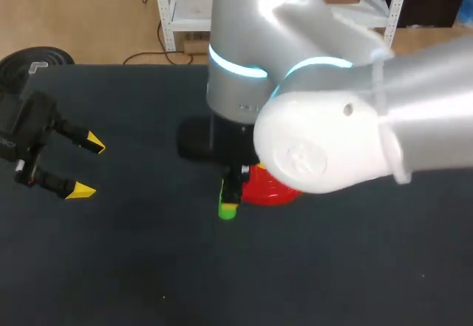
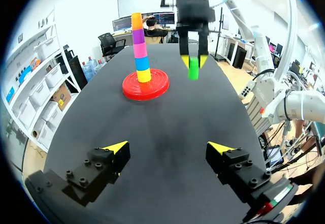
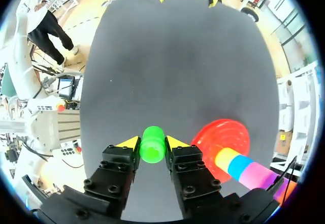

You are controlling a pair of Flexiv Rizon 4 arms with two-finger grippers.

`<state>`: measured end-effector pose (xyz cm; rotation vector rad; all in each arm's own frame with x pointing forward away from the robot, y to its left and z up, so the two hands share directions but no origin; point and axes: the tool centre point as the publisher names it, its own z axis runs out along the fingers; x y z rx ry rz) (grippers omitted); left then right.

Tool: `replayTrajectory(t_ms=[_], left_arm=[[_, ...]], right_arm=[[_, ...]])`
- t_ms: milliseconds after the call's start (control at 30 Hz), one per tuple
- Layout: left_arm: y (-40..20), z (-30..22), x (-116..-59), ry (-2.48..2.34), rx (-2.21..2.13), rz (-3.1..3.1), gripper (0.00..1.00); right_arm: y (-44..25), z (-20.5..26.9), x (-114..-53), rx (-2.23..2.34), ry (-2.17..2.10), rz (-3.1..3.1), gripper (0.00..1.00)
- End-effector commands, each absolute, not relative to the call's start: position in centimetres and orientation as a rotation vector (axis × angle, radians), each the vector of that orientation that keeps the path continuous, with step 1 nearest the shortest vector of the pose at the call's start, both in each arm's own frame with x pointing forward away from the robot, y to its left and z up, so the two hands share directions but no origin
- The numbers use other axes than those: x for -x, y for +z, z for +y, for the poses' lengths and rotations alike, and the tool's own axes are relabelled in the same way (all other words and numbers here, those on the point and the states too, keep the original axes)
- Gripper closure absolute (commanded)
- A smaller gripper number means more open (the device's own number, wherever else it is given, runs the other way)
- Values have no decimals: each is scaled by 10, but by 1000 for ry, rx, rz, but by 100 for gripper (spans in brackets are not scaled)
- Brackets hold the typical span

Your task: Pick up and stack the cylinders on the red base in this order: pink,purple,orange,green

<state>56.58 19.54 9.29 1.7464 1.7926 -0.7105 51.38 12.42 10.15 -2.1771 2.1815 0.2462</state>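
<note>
A green cylinder sits between the yellow tips of my right gripper, which is shut on it from both sides. In the left wrist view the same gripper hangs straight down with the green cylinder at its tips, just beside the red base. On the base stands a stack of yellow, blue, pink, purple and orange, bottom to top. In the head view the green cylinder shows left of the red base; my right arm hides the stack. My left gripper is open at the far left, holding nothing.
The bulk of my right arm covers the middle and right of the head view. Dark table surface lies between my left gripper and the base.
</note>
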Motion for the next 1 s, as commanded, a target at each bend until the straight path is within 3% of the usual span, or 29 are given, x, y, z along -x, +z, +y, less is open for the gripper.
replayTrajectory(t_ms=[33, 467, 1000], left_arm=[[92, 196, -566, -710, -1746, 1789, 0], [92, 196, -566, -710, -1746, 1789, 0], [92, 196, -566, -710, -1746, 1789, 0]], right_arm=[[144, 119, -512, 2176, 204, 2157, 100], [230, 126, -537, 2193, 133, 2085, 100], [282, 90, -596, 2079, 121, 2228, 100]])
